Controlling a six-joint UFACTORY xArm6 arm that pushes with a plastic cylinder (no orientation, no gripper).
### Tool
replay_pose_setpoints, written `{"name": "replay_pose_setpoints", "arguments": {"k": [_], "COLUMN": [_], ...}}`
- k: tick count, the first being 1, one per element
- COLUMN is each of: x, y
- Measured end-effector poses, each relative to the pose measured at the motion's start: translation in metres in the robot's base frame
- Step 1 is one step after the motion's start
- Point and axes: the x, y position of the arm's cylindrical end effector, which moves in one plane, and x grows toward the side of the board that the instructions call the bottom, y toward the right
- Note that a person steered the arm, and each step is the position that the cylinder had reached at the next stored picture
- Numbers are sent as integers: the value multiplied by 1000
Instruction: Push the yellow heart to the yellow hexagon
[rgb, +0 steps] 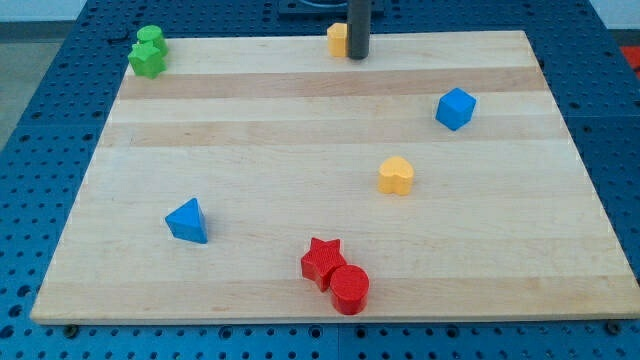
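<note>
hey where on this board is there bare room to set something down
Bare wood lies between the green blocks, blue triangle and yellow heart, and right of the red star. Crowded: the top edge, where my tip touches the yellow hexagon.

yellow heart (396, 175), yellow hexagon (338, 39); blue cube (455, 108), blue triangle (188, 221) — red star (321, 261), red cylinder (350, 289); dark rod

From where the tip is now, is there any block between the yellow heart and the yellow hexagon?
No, nothing visible blocks that path. The yellow heart sits right of the board's centre, and the yellow hexagon is at the view's top edge, right beside my tip. Only bare wood lies between them; the blue cube stands off to the right.
</note>
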Motion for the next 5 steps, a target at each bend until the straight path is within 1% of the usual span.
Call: {"name": "replay_pose_setpoints", "arguments": {"k": [1, 3, 4, 5], "x": [43, 166, 190, 204], "y": [1, -1, -8, -29]}}
